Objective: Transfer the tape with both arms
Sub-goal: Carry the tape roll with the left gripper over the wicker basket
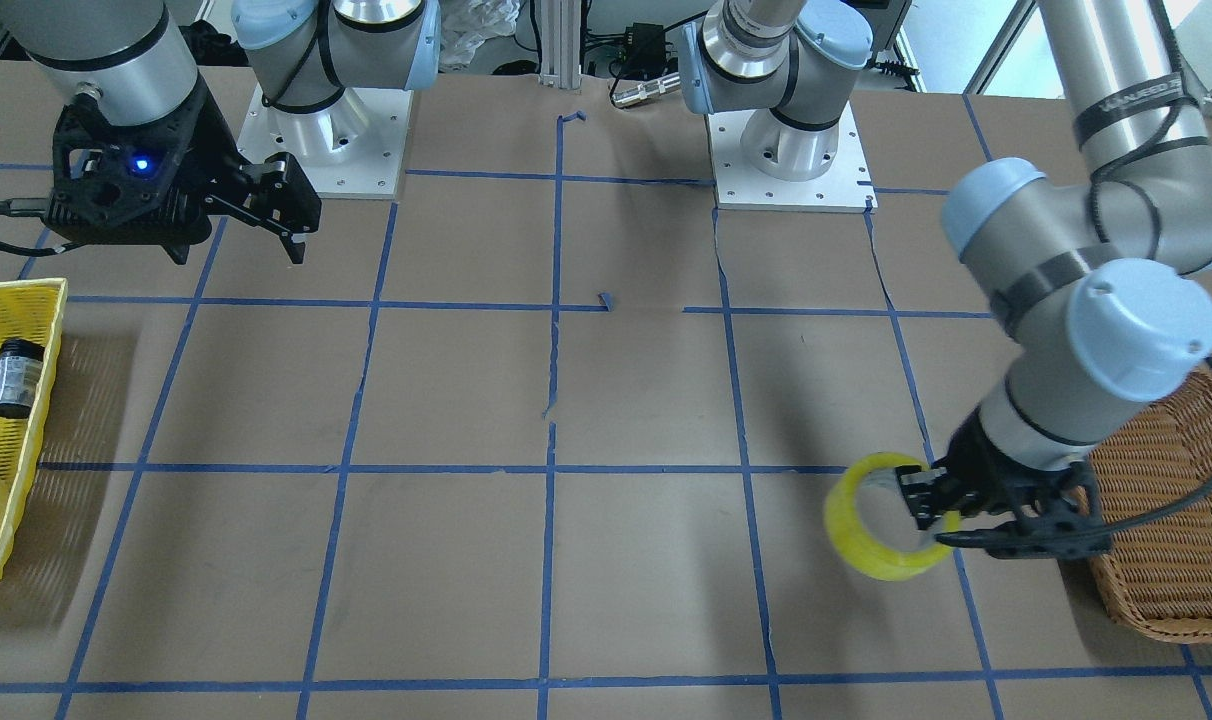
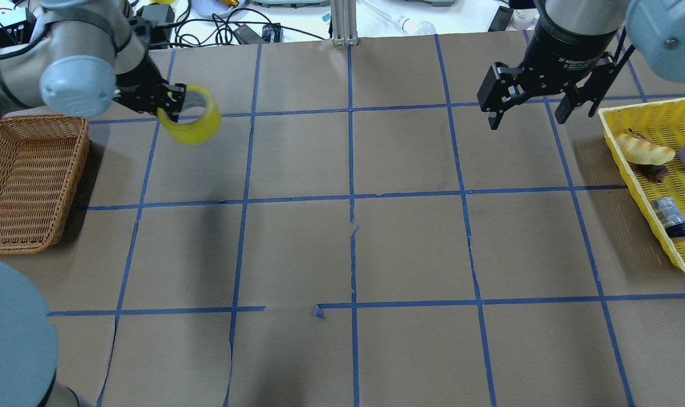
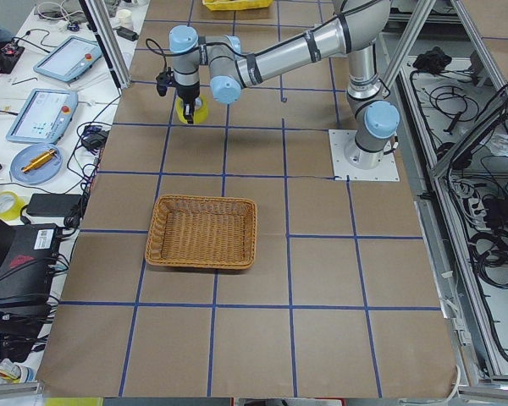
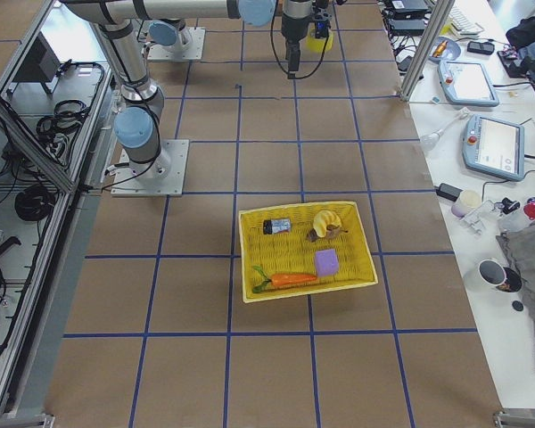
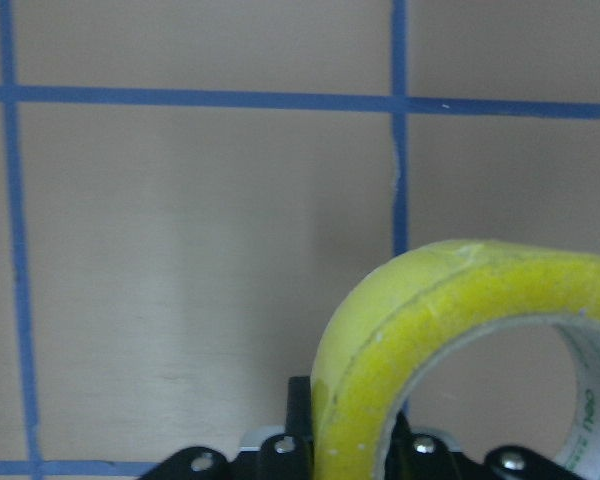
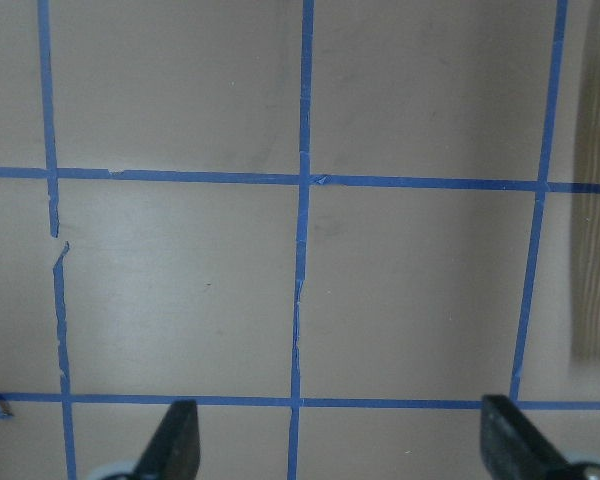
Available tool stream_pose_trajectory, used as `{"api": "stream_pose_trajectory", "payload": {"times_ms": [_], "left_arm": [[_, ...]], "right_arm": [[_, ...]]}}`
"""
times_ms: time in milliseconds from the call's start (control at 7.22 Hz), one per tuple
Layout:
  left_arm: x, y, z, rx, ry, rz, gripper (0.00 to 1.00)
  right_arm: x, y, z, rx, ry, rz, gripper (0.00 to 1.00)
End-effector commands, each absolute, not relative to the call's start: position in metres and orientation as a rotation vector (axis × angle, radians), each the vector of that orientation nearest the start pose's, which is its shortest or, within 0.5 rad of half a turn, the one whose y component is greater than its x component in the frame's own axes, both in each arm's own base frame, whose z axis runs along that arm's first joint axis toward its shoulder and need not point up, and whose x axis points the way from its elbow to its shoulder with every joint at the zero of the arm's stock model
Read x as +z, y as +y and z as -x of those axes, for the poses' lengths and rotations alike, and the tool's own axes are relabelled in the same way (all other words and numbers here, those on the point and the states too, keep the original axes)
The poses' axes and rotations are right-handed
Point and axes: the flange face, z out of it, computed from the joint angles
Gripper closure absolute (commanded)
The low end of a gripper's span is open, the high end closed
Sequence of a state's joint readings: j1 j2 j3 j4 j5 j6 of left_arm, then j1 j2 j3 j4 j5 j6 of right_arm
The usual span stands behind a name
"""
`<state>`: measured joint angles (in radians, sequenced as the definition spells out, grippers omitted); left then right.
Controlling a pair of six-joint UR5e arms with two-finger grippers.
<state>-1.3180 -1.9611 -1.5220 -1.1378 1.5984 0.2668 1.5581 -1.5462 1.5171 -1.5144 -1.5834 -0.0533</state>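
Observation:
The yellow tape roll [image 2: 194, 125] hangs above the table at the far left, gripped through its rim by my left gripper [image 2: 170, 105], which is shut on it. It also shows in the front view [image 1: 871, 525] with the left gripper [image 1: 934, 510], and it fills the lower right of the left wrist view [image 5: 450, 310]. My right gripper [image 2: 528, 116] is open and empty, raised over the far right of the table, well apart from the tape. Its fingertips [image 6: 175, 445] show wide apart in the right wrist view.
A brown wicker basket [image 2: 31, 181] sits at the left edge, close to the left arm. A yellow basket [image 2: 631, 169] at the right edge holds a croissant, a small bottle and a purple block. Blue tape strips form a grid on the brown table.

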Motion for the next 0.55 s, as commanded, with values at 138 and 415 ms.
{"api": "stream_pose_trajectory", "payload": {"times_ms": [138,415], "left_arm": [[0.325,-0.614,-0.283,-0.114,3.038,-0.326,0.94],[0.298,-0.606,-0.364,-0.105,3.042,-0.392,0.94]], "right_arm": [[0.497,-0.501,-0.131,0.038,3.097,0.068,0.0],[0.496,-0.501,-0.129,0.044,3.111,0.059,0.0]]}}
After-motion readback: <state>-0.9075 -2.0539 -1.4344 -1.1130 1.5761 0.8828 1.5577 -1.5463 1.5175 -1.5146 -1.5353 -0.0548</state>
